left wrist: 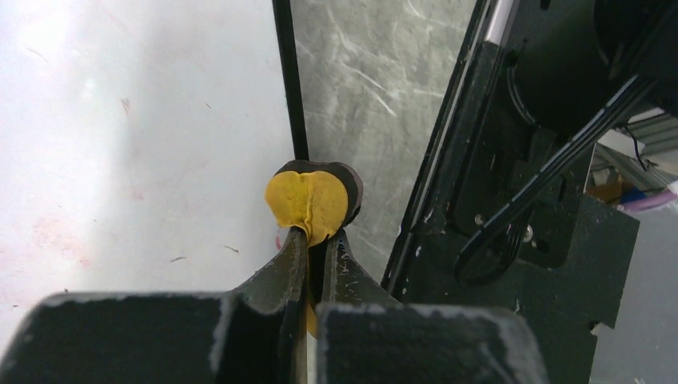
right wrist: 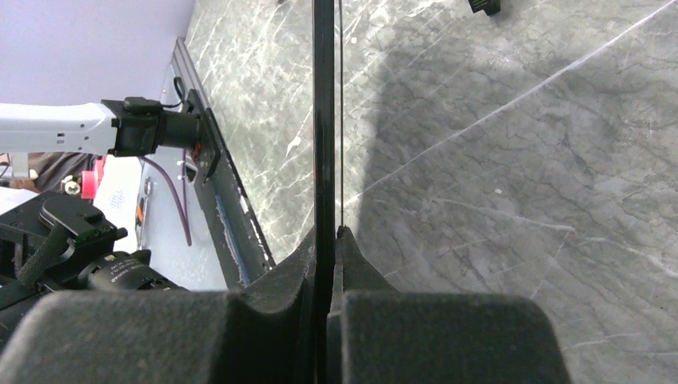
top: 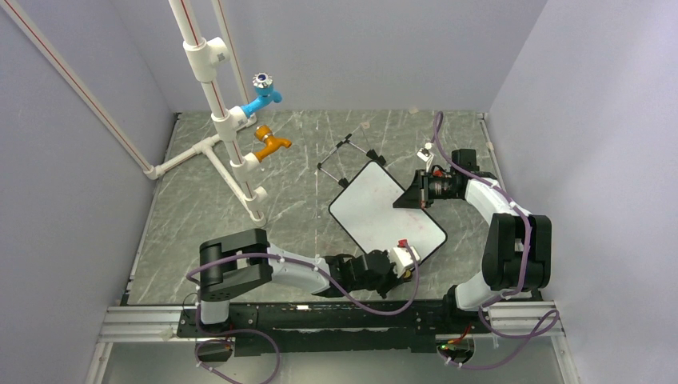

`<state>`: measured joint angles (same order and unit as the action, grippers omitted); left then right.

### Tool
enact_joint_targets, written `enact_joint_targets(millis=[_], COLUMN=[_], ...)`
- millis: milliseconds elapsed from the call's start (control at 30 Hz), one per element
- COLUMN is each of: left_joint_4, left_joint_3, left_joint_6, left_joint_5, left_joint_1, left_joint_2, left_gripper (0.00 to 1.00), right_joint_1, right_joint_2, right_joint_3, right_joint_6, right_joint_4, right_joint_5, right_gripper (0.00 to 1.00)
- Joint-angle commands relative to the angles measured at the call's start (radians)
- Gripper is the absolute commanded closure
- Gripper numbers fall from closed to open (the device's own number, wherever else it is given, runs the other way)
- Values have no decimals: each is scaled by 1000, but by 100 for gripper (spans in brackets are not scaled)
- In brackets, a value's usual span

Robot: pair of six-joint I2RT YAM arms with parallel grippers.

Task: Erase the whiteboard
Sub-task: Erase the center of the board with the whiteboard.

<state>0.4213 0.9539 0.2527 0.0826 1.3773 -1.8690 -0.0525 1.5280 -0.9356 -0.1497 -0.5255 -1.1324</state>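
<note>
Tool 1, left gripper (left wrist: 316,240): fingers clamped hard together on the eraser block (left wrist: 312,200), yellow face toward the camera, black backing behind. No gap visible between fingers and pad.

Tool 2, right gripper (right wrist: 328,240): fingers pinched shut on the thin black frame of the whiteboard (right wrist: 323,120), seen edge-on and running straight ahead from the fingertips. Marbled table (right wrist: 520,160) to either side.

Task item, whiteboard: between the two tools in the overhead view. Right gripper on its far-right long edge, left gripper at its near end. Wire easel feet (top: 349,154) out beyond the far corner, well apart from both tools. Flat or propped: cannot tell.

Surface, left wrist view: white field to the left of the fingers, frame directly ahead of the eraser block, bare table just to its right. Faint reddish smudges (left wrist: 48,232) on the white, well to the left of the fingertips. No legible red lines. Contact between pad and board: cannot tell.

Step in hand, by judgement: wiping pass, late stage, pad at the board's rim, bulk of the writing apparently gone.

Next move, by judgement: pad pressed flat and drawn leftward from the frame over the pale smudges. Firm hold by the right gripper against sliding. Care against the pad catching on the frame or slipping off the edge.

Also present: pipe stand (top: 206,60) with blue and orange taps, far to the left of both tools.
</note>
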Motion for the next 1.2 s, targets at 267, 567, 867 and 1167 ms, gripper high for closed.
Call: enact_joint_targets(millis=[267, 567, 867, 1167], left_joint_4=[-277, -375, -440, -563], left_joint_3=[-33, -23, -38, -44], left_joint_6=[51, 8, -43, -109], left_joint_5=[-93, -192, -333, -392], left_joint_1=[-98, -137, -162, -212], left_joint_2=[-26, -41, -62, -48], left_gripper=[100, 100, 100, 100], right_joint_1=[-9, -9, -9, -10], right_joint_2=[-13, -15, -16, -22], right_joint_3=[-6, -9, -10, -11], right_joint_6=[27, 24, 21, 19], right_joint_4=[24, 19, 16, 14], right_joint_5=[-98, -98, -100, -98], right_gripper=[100, 100, 100, 100])
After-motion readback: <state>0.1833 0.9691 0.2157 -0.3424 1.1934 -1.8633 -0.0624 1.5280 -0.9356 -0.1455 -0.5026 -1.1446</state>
